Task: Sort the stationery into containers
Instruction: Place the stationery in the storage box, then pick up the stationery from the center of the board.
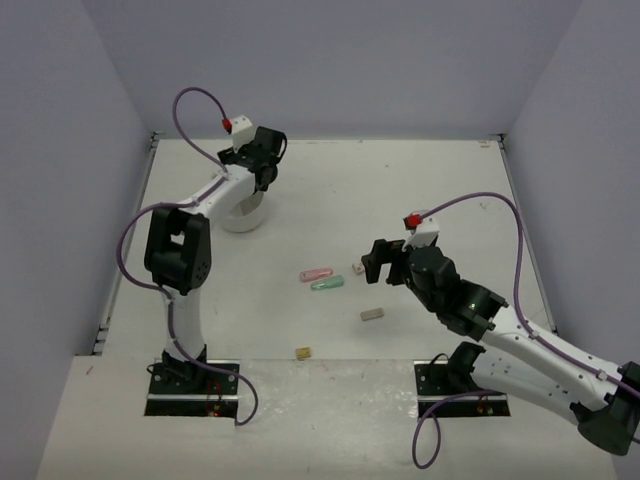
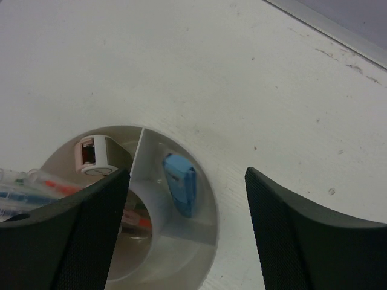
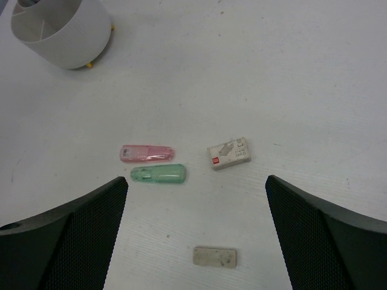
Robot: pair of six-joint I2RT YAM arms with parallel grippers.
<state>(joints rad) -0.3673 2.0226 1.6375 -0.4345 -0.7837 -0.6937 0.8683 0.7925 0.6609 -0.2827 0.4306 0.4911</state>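
Blue clip (image 2: pixel 179 183) in white tub (image 2: pixel 192 252)

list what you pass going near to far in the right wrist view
pale eraser → green clip → pink clip → white tub. small box left out: it overlaps both clips in depth
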